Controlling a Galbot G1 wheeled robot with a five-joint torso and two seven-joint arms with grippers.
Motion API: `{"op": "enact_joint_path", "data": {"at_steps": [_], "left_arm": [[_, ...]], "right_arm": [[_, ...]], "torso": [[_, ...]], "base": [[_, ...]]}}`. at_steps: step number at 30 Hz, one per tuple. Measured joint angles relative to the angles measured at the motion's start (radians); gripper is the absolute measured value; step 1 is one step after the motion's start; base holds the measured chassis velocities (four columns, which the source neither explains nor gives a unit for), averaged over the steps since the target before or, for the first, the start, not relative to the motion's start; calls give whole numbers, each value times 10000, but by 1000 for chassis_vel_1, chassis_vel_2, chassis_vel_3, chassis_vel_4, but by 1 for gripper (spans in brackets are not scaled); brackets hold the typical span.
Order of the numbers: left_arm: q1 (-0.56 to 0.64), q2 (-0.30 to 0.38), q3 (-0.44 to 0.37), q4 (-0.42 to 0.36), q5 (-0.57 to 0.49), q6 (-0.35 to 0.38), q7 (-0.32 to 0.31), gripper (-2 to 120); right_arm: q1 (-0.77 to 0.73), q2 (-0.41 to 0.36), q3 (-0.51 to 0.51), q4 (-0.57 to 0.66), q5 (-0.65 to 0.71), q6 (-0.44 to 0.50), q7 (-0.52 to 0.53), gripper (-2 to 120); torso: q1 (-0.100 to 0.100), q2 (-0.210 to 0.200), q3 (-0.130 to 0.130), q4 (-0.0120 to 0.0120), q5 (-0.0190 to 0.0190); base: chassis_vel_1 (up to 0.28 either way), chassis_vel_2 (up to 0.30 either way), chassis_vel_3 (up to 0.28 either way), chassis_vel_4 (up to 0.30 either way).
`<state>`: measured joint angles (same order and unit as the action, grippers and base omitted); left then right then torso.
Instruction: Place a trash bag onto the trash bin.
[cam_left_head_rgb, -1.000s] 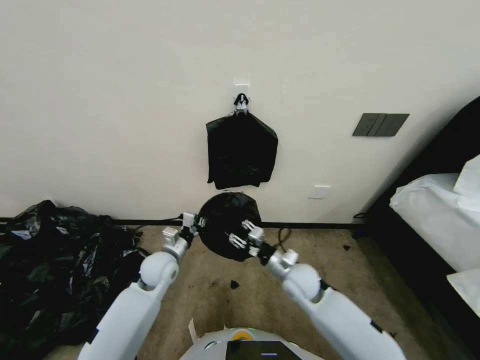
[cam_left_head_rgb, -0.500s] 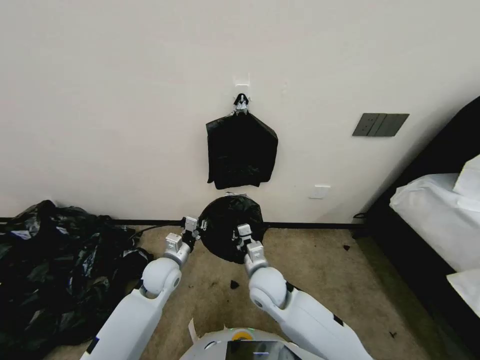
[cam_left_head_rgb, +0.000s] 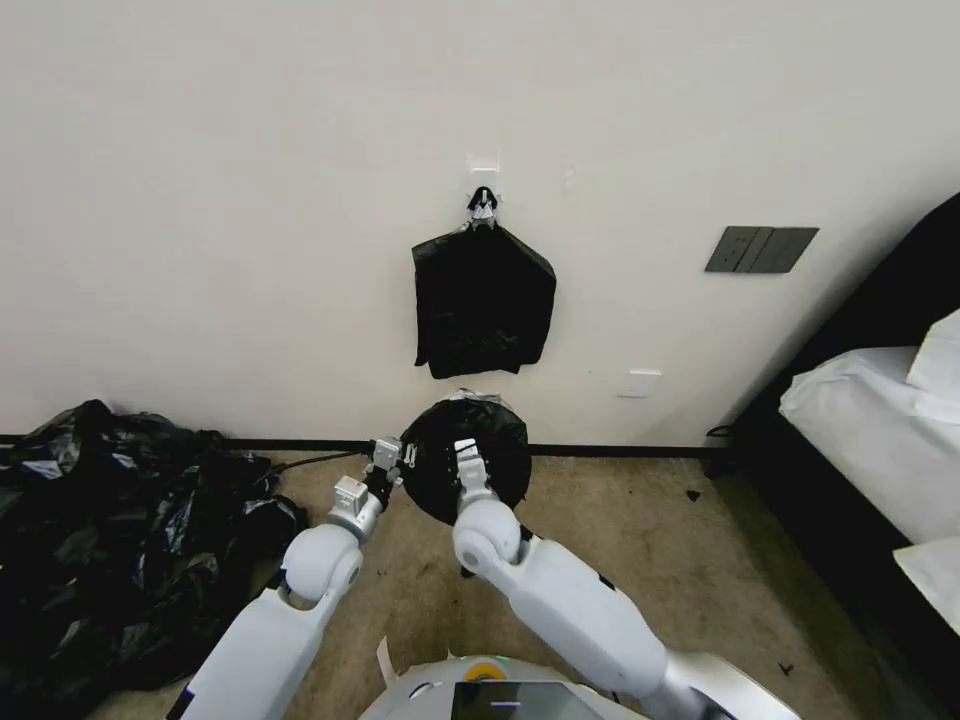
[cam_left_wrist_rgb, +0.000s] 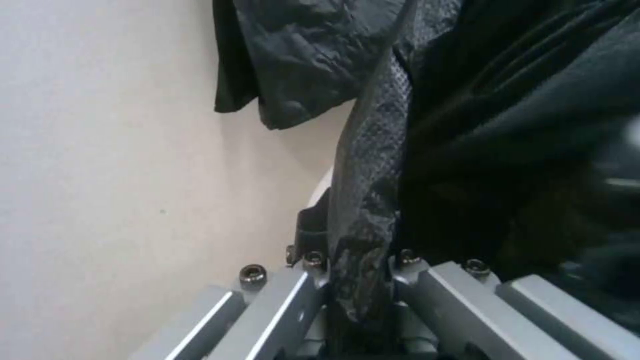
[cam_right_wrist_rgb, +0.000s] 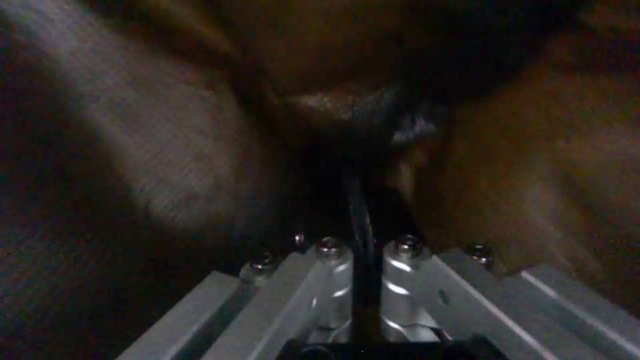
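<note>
Now that my right gripper (cam_left_head_rgb: 466, 462) has swung inward across the trash bag (cam_left_head_rgb: 470, 440) over the trash bin (cam_left_head_rgb: 468, 398), both grippers clamp its film; my left gripper (cam_left_head_rgb: 390, 462) holds the opposite edge, so stretching looks nearly done.

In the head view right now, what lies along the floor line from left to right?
Heap of black bags → left gripper → trash bag → white bedding.
</note>
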<state>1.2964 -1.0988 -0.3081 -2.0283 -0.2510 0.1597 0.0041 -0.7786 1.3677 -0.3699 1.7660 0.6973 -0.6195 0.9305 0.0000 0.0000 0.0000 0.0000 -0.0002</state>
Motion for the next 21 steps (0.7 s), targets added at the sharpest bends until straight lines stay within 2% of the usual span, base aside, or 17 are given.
{"op": "enact_joint_path", "data": {"at_steps": [1,5,11,21], "left_arm": [[0,0,0,0,0,0,0,1],[66,-42,63,0,67,-39,56,1],[102,-27,72,-4,84,-49,66,1],[46,20,87,-12,84,-55,108,1]], "right_arm": [[0,0,0,0,0,0,0,0],[466,499,184,-1262,12,25,70,0],[809,703,513,-2534,-137,94,36,0],[878,555,789,-3002,-455,83,-58,0]], "torso": [[0,0,0,0,0],[0,0,0,1,1],[1,0,1,-1,1],[0,0,0,-1,2]], "base": [[0,0,0,0],[0,0,0,0],[0,0,0,0],[0,0,0,0]]}}
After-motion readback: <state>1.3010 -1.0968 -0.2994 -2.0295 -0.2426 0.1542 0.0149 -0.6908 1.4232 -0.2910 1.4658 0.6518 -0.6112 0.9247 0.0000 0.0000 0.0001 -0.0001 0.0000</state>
